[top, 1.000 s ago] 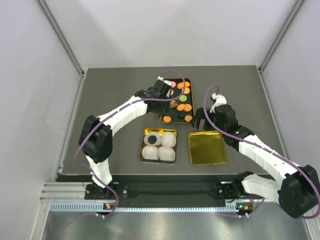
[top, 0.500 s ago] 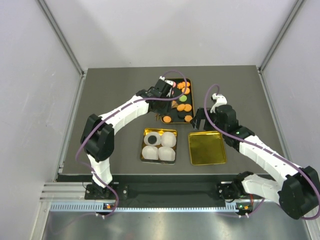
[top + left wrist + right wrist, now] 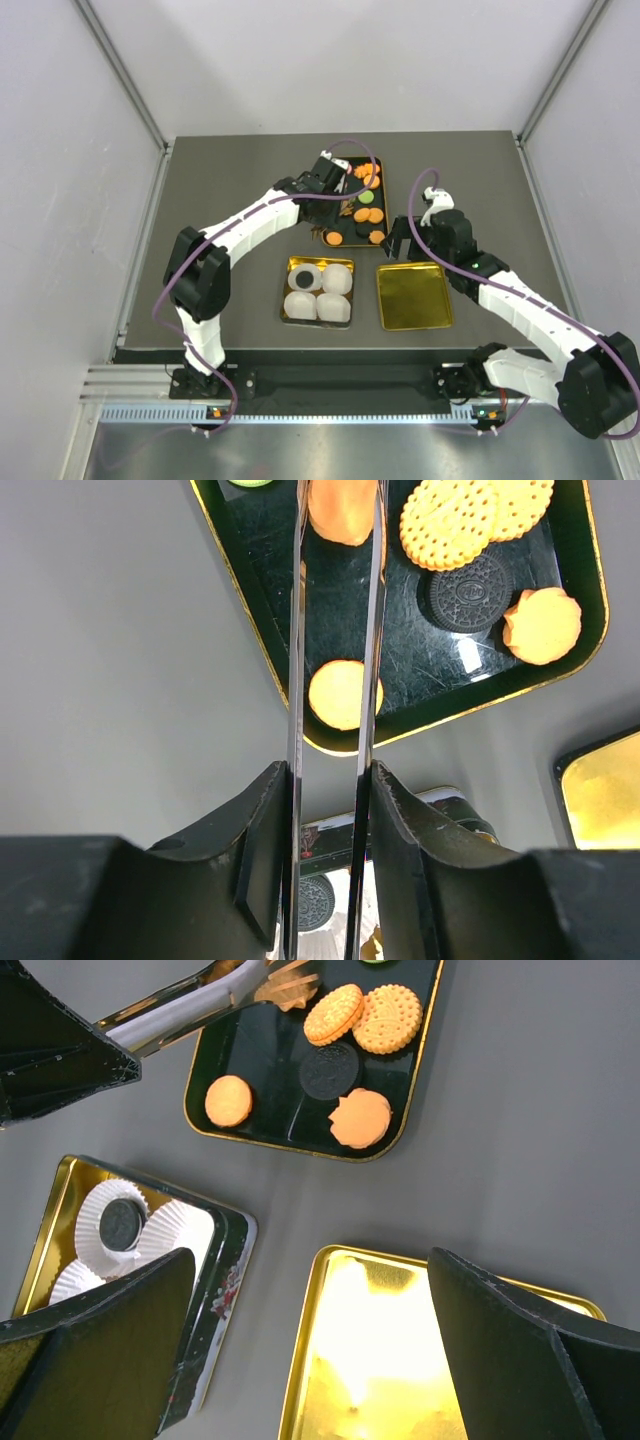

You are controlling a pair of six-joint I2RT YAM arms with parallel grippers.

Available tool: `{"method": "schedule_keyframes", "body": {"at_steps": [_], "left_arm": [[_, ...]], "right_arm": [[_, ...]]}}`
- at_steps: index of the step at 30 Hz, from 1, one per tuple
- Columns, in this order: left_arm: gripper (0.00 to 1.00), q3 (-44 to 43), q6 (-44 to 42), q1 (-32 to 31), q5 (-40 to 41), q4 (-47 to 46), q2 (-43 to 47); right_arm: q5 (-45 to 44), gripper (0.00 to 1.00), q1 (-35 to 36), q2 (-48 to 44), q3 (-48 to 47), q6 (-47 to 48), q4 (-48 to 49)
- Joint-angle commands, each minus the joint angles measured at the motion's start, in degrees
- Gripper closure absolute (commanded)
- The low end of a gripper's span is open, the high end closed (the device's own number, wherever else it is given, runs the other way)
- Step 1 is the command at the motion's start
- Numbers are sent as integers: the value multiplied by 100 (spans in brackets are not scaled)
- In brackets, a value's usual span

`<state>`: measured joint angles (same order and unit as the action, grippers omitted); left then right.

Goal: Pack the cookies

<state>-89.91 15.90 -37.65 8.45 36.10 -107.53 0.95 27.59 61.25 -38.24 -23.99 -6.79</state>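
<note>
Above the black tray (image 3: 410,680), left tool (image 3: 330,772) pinches tongs (image 3: 298,630) tighter than a second ago around an orange cookie (image 3: 340,508); right tool (image 3: 308,1260), near the tray, stays wide open, empty.

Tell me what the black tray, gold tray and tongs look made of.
The black tray looks like lacquered metal: glossy, with glare, fine scratches and a gold rim. The gold tray is probably polished tin, with mirror glare. The tongs look like polished steel: thin mirror-like blades.
</note>
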Motion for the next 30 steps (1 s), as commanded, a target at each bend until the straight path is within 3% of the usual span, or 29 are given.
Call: {"method": "schedule_keyframes", "body": {"at_steps": [1, 16, 30], "left_arm": [[64, -246, -131, 12, 148, 29, 284], [63, 61, -105, 3, -36, 214, 1023], [52, 158, -237, -6, -168, 258, 707]], "right_arm": [[-42, 0, -17, -96, -166, 105, 125], [-42, 0, -26, -43, -175, 96, 125], [-16, 0, -17, 18, -193, 105, 125]]}}
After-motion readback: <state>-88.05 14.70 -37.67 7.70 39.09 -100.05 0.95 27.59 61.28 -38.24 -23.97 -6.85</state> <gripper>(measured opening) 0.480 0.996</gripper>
